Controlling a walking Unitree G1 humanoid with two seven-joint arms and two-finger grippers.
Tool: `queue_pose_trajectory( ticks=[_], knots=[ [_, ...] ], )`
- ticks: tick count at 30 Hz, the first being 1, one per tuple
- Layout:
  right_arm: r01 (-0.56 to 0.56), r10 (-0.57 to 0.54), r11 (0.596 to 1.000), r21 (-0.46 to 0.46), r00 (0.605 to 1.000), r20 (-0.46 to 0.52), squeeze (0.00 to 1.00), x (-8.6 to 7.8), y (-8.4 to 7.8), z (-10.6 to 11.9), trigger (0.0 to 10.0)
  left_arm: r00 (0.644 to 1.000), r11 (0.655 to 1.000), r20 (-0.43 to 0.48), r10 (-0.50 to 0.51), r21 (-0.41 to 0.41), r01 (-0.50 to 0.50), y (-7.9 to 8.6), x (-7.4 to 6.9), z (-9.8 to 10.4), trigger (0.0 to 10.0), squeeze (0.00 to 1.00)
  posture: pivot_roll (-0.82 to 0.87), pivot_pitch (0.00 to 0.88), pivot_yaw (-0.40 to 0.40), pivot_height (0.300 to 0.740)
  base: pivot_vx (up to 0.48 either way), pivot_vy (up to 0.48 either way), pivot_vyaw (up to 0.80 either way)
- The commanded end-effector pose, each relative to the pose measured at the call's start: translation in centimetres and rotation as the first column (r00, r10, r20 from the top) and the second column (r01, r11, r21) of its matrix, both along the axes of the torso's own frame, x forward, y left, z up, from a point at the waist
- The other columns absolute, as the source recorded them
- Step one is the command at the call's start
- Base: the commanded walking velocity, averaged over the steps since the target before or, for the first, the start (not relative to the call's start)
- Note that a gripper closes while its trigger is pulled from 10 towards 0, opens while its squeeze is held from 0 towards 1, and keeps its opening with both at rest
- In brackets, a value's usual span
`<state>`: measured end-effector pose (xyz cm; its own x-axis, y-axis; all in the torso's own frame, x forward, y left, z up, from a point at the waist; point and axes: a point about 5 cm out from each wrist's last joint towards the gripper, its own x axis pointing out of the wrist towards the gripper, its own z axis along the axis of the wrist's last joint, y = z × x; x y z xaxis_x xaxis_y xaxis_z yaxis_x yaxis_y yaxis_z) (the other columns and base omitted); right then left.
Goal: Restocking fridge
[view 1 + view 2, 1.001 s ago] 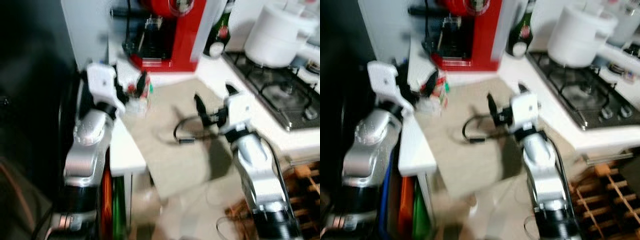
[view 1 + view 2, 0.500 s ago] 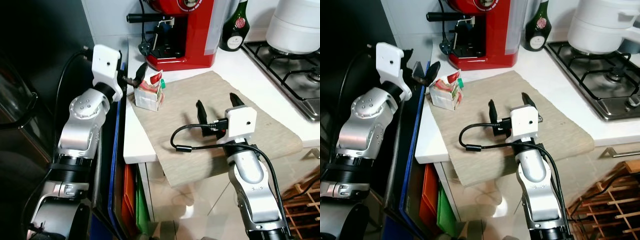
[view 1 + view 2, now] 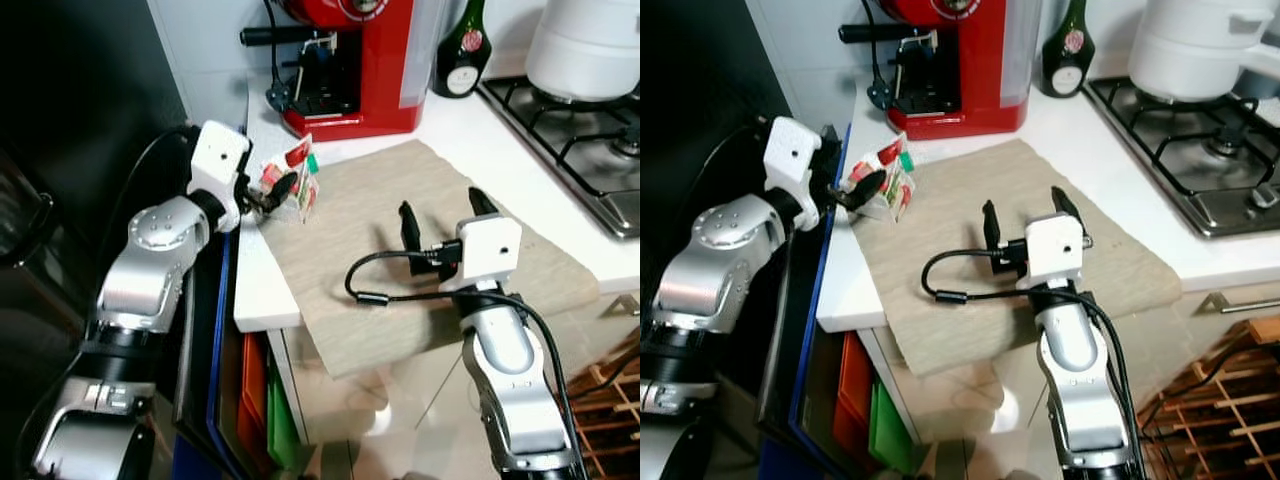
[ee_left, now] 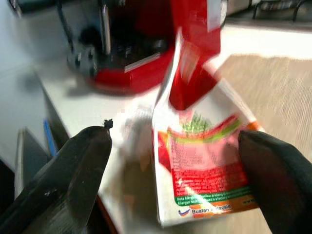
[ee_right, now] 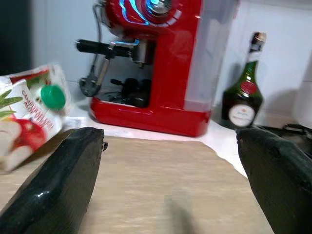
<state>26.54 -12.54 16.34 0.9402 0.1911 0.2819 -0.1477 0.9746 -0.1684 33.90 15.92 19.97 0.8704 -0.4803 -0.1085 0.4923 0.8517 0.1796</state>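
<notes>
A small red, white and green carton (image 3: 297, 184) with a green cap stands tilted at the left rear corner of the beige cloth (image 3: 420, 240) on the white counter. My left gripper (image 3: 275, 186) reaches in from the counter's left edge, open, with one finger on each side of the carton (image 4: 204, 146). There is a gap between the carton and one finger; it lies close against the other. My right gripper (image 3: 437, 208) hovers open over the middle of the cloth with nothing between its fingers. Beyond it, the right wrist view shows the carton (image 5: 27, 117).
A red coffee machine (image 3: 360, 60) stands just behind the carton, with a green bottle (image 3: 465, 50) to its right. A gas hob (image 3: 570, 140) with a white pot (image 3: 590, 50) is at the right. A dark appliance front (image 3: 80, 150) stands left of the counter. A wooden rack (image 3: 610, 390) stands low right.
The view has steadied and shifted. My left gripper has come forward so that its fingers straddle the carton, and the carton now tilts instead of standing upright. The right arm has hardly moved.
</notes>
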Motion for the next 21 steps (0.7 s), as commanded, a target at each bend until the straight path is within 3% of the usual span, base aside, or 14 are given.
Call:
queue_pose_trajectory(
  ticks=[1, 7, 10, 13, 21],
  knots=[
    [-0.016, 0.016, 1.000, -0.001, 1.000, 0.012, 0.00, 0.2, 0.3, 0.4, 10.0, 0.998, 1.000, -0.056, 0.023, 0.010, -0.023, 0.9, -0.4, -0.7, 10.0, 0.00, -0.05, 0.000, 0.086, 0.740, 0.000, 0.000, 0.00],
    [-0.017, 0.017, 1.000, -0.006, 1.000, 0.014, 0.00, 0.3, 0.2, 0.5, 10.0, 0.996, 1.000, -0.080, 0.031, 0.010, -0.030, 1.5, -0.9, -0.7, 10.0, 0.00, -0.05, 0.000, 0.083, 0.740, 0.000, 0.000, 0.00],
    [-0.022, 0.023, 1.000, -0.016, 1.000, 0.013, 0.00, 0.3, 0.0, 0.5, 10.0, 0.991, 0.999, -0.125, 0.039, 0.038, -0.035, 2.8, -2.2, -0.9, 10.0, 0.00, -0.03, 0.000, 0.071, 0.740, 0.000, 0.000, 0.00],
    [-0.030, 0.030, 0.999, -0.017, 0.999, 0.010, 0.00, 0.4, 0.1, 0.4, 10.0, 0.990, 0.998, -0.135, 0.033, 0.049, -0.026, 2.9, -2.7, -0.6, 10.0, 0.00, -0.03, 0.000, 0.069, 0.740, 0.000, 0.000, 0.00],
    [-0.038, 0.039, 0.999, -0.017, 0.999, 0.018, 0.00, 0.7, 0.3, 0.5, 10.0, 1.000, 0.997, -0.014, 0.002, 0.078, -0.001, 3.5, -2.4, 2.8, 10.0, 0.00, -0.02, 0.000, 0.070, 0.740, 0.000, 0.000, 0.00]
  ],
)
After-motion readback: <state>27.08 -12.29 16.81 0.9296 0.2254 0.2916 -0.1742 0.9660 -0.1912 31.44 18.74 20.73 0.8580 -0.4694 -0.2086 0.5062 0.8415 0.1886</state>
